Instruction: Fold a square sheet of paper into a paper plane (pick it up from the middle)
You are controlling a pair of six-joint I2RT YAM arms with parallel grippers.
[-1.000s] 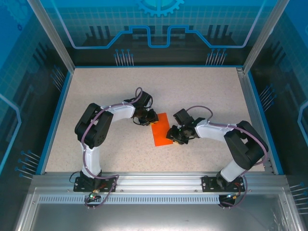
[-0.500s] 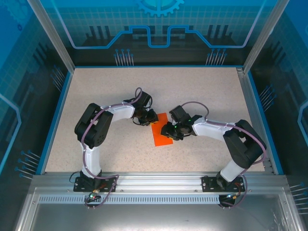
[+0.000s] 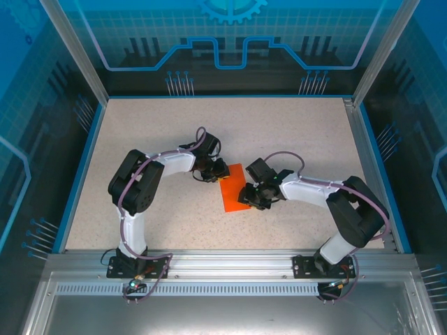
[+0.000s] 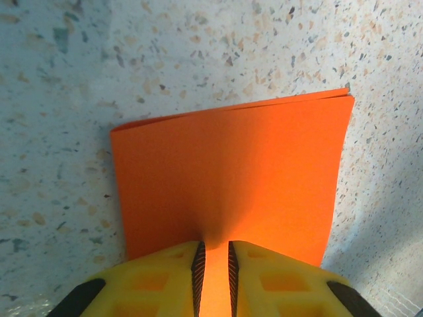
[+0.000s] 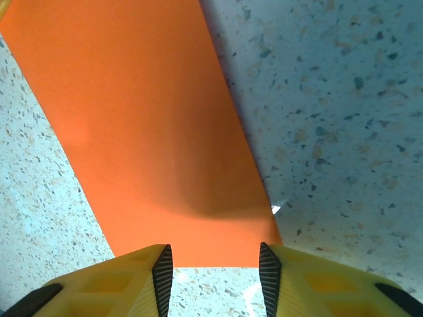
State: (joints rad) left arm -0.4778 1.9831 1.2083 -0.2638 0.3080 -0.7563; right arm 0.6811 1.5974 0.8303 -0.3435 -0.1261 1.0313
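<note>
Orange paper (image 3: 232, 190), same place (right gripper (image 3: 246, 199) rightward)

Robot laboratory test cell: a speckled tabletop (image 3: 293, 132) with blue edging (image 3: 230, 96), enclosed by aluminium-profile posts (image 3: 73, 49) and translucent blue panels (image 3: 230, 35) printed with gear and circuit motifs; a cabled left arm (image 3: 140, 185) and right arm (image 3: 349, 206) bolted to a slotted aluminium rail (image 3: 230, 262) at the near edge.

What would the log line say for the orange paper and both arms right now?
paper: orange paper, folded to a rectangle, on table | left jaws: shut on one edge | right jaws: open, at another edge
</note>
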